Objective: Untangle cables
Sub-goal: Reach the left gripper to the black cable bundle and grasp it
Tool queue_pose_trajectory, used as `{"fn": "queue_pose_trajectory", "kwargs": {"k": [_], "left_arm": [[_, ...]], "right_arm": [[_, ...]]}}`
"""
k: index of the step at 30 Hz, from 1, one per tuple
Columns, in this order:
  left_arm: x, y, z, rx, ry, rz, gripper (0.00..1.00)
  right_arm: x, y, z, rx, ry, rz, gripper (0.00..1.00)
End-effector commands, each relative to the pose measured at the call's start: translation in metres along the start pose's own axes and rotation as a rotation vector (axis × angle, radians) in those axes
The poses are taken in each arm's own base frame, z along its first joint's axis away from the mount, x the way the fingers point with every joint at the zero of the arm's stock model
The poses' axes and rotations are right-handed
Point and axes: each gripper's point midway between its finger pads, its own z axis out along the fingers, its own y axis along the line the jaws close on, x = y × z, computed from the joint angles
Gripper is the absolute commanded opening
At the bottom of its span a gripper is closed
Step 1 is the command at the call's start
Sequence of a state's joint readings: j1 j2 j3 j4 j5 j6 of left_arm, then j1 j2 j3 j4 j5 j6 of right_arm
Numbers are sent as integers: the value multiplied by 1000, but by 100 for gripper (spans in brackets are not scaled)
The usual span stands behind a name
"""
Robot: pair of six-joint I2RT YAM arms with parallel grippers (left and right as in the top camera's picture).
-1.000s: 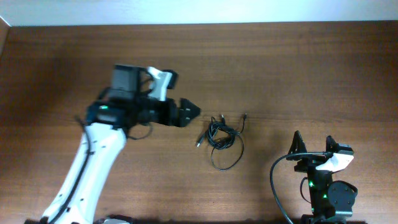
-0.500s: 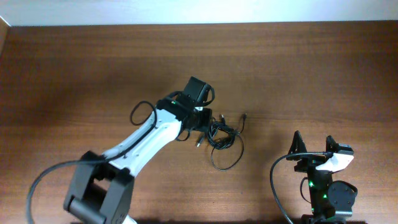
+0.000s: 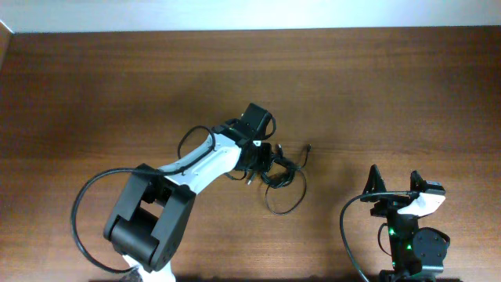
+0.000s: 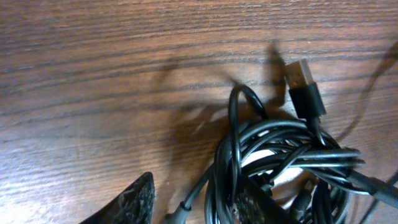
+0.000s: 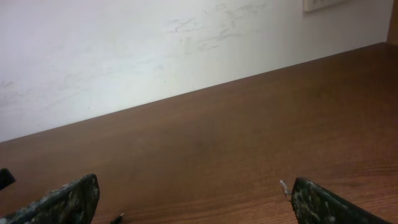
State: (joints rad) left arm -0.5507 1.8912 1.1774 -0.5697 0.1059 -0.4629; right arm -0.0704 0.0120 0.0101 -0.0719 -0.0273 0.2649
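- Cables [image 3: 283,174]: knotted bundle at the centre of the overhead view, with one loose loop trailing toward the bottom.
- Left gripper [image 3: 264,162] is right at the bundle's left side. In the wrist view its fingers [image 4: 135,200] are spread, a strand lies between them, and nothing is pinched.
- A plug [image 4: 305,81] pokes out at the top of the knot.
- Right gripper [image 3: 396,188] is at lower right, well apart from the cables, with its fingers spread wide.
- The bundle lies well in from every edge of the table [image 3: 407,94], with wood on all sides.
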Motion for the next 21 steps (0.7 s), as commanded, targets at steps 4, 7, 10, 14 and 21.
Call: {"fn": "queue_pose_trajectory", "kwargs": {"k": [4, 7, 10, 14, 21], "left_arm": [[-5, -16, 4, 63, -6, 10, 44], [-1, -26, 3, 115, 17, 14, 40], [8, -29, 9, 103, 35, 31, 20], [21, -22, 22, 53, 65, 42, 0], [-25, -3, -32, 69, -52, -43, 0]], "right_arm": [[3, 3, 0, -17, 7, -3, 98], [3, 3, 0, -17, 7, -3, 98], [3, 3, 0, -17, 7, -3, 98], [3, 3, 0, -17, 7, -3, 98], [3, 3, 0, -14, 6, -4, 98]]}}
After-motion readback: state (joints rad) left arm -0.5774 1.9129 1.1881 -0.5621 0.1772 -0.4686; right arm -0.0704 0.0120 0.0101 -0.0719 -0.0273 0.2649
